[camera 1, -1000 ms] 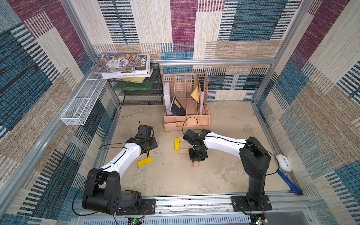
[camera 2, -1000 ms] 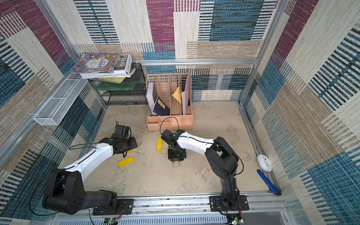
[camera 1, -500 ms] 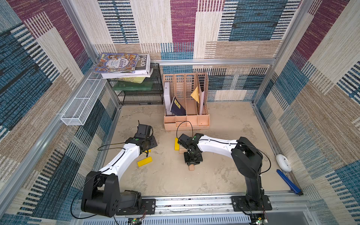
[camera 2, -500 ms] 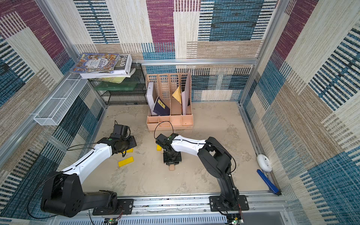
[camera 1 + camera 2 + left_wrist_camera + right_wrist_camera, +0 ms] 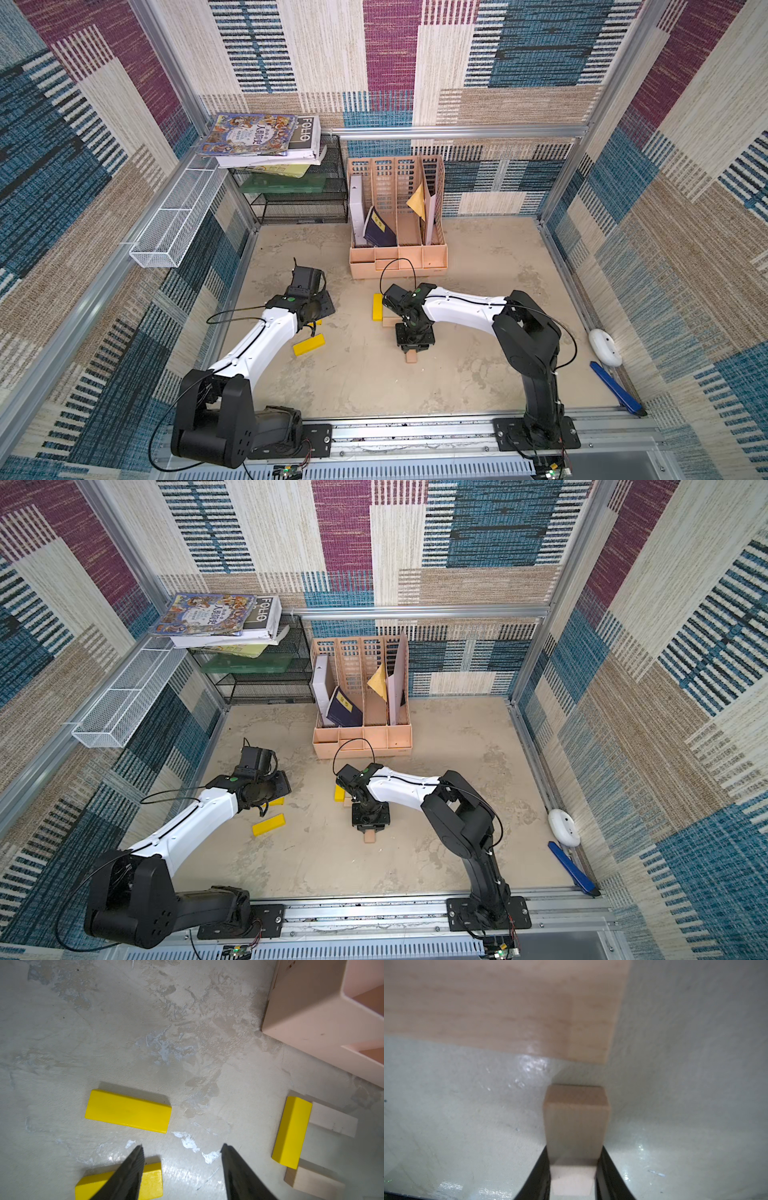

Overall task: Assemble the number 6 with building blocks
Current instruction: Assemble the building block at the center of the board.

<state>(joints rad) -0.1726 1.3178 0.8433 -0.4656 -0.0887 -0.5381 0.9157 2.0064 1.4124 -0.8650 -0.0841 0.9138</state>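
Observation:
My right gripper (image 5: 574, 1149) is shut on a pale wood block (image 5: 576, 1124), holding it on edge low over the floor; its end pokes out below the gripper (image 5: 411, 356) in both top views. Just ahead lies another pale plank (image 5: 500, 1005). One yellow plank (image 5: 292, 1132) has two pale planks (image 5: 332, 1120) (image 5: 311, 1182) butting its ends, a partial outline of the number 6. My left gripper (image 5: 182, 1146) is open, with nothing between its fingers, above two loose yellow blocks (image 5: 128, 1111) (image 5: 150, 1180).
The peach file organizer (image 5: 399, 257) stands just behind the planks. A black wire shelf with books (image 5: 291, 195) fills the back left corner. A white basket (image 5: 174, 224) hangs on the left wall. A white device (image 5: 604, 347) and blue tool (image 5: 615, 388) lie at the right edge.
My right gripper has carried its pale block a little left and toward the front, nearer the laid planks. The left arm has barely moved.

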